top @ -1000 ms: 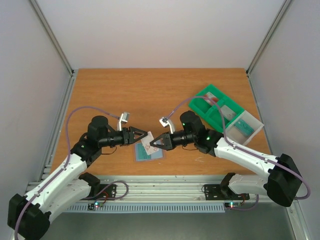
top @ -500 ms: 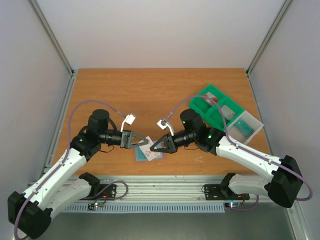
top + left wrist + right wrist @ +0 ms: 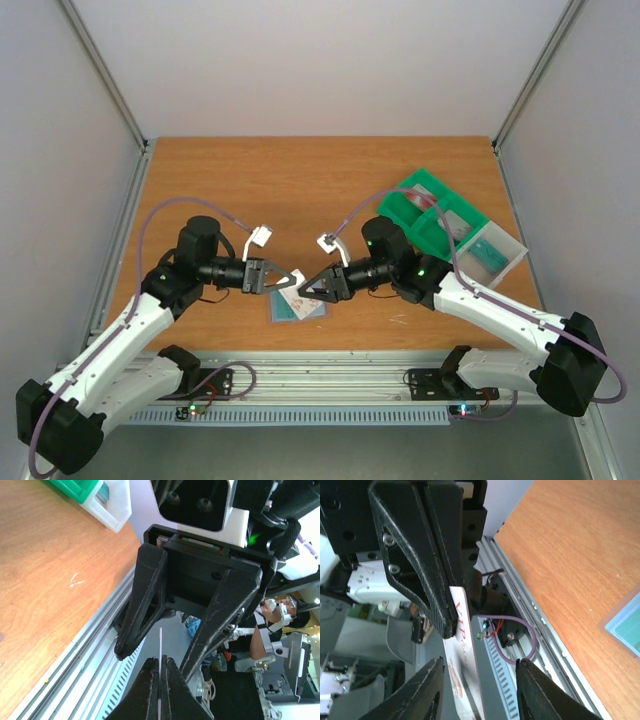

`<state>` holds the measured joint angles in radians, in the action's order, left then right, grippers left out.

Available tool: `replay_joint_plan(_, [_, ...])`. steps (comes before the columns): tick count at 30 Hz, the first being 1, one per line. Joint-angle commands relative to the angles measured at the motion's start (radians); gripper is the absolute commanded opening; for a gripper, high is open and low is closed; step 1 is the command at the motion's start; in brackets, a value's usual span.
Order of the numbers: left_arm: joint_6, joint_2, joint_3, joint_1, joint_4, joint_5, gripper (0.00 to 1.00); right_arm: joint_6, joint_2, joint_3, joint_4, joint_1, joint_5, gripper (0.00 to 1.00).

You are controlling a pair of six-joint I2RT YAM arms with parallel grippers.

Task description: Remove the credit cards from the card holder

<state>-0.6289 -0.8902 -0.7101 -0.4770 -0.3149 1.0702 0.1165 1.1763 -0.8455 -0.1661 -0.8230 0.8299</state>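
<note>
The orange-brown wooden table [image 3: 300,180] takes up the middle of the top view. From its near edge the white-and-black left arm [image 3: 140,330] and right arm [image 3: 490,305] lean inward until their tools meet over the front middle. A green plastic compartmented tray [image 3: 432,208] with a clear white bin [image 3: 495,255] at its end sits at the right rear, well apart from the grippers. The small flat card holder [image 3: 300,311], grey-blue inside, lies spread open on the table just below the meeting fingertips. The black two-finger left gripper [image 3: 287,279] has its jaws pressed together on a thin white credit card [image 3: 462,652] with red print, held above the holder and not touching it. The black right gripper [image 3: 310,287] faces it with its fingers spread apart, one on each side of the card. The left wrist view shows a gap on both sides.
</note>
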Motion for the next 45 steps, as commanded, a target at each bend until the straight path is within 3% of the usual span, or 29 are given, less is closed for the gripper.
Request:
replay_joint_plan(1, [-0.078, 0.023, -0.004, 0.0, 0.128, -0.063, 0.0, 0.107, -0.031, 0.012, 0.079, 0.002, -0.099, 0.43])
replay_joint_plan(5, [-0.125, 0.044, -0.002, 0.001, 0.158, -0.158, 0.0, 0.203, -0.043, 0.007, 0.093, 0.002, -0.236, 0.52])
replay_joint_plan(12, [-0.27, 0.112, 0.061, 0.001, 0.304, -0.358, 0.0, 0.441, -0.055, 0.093, 0.389, 0.002, -0.285, 0.57])
replay_joint_plan(16, [-0.31, 0.138, 0.076, 0.0, 0.343, -0.459, 0.0, 0.528, -0.047, 0.145, 0.539, 0.002, -0.308, 0.51])
replay_joint_plan(27, [-0.36, 0.165, 0.104, 0.001, 0.355, -0.562, 0.0, 0.542, -0.02, 0.15, 0.568, 0.002, -0.317, 0.23])
replay_joint_plan(35, [-0.406, 0.186, 0.152, 0.0, 0.398, -0.601, 0.0, 0.568, -0.005, 0.166, 0.614, 0.002, -0.316, 0.24])
replay_joint_plan(45, [-0.417, 0.19, 0.167, 0.001, 0.409, -0.604, 0.0, 0.58, -0.009, 0.18, 0.631, 0.003, -0.327, 0.19])
